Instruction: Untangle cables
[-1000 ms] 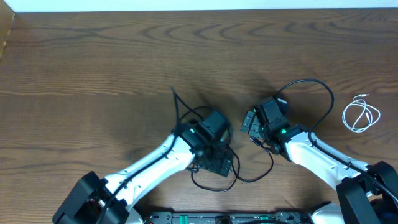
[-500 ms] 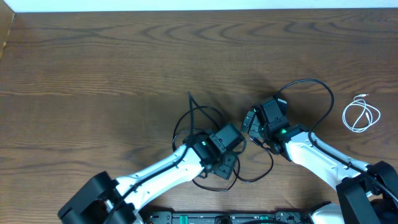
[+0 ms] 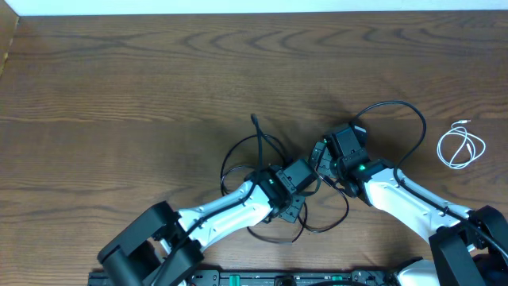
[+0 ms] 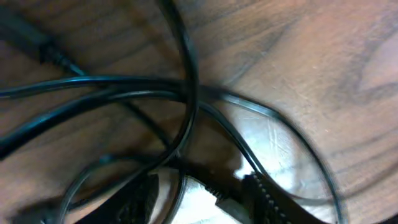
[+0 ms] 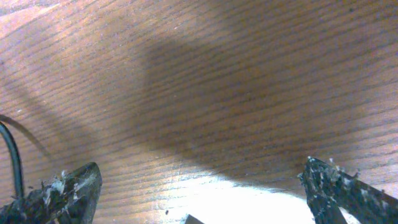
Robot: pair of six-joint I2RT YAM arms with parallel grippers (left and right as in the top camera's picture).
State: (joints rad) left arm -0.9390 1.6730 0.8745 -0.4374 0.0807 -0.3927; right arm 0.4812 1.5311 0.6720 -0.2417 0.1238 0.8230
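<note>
Black cables (image 3: 238,151) lie in a tangle of loops at the table's middle, my left arm's own cable bending up toward the back. My left gripper (image 3: 290,210) hovers low over the tangle. In the left wrist view the crossing black cables (image 4: 186,81) fill the frame. My left gripper (image 4: 200,198) is open about halfway, with one strand and a small plug end (image 4: 219,196) between its fingers. My right gripper (image 3: 320,157) sits just right of the tangle, and in its own view my right gripper (image 5: 202,199) stands wide open over bare wood. A short white cable (image 3: 462,147) lies coiled at the far right.
Another black cable loop (image 3: 413,115) arcs behind the right arm. A black strand (image 5: 12,162) runs beside the right gripper's left finger. The two grippers are close together at the middle front of the wooden table (image 3: 119,95).
My left gripper has moved to the right over the tangle and its jaws have narrowed. The left arm's own cable shifted right with it. The right arm has not moved.
</note>
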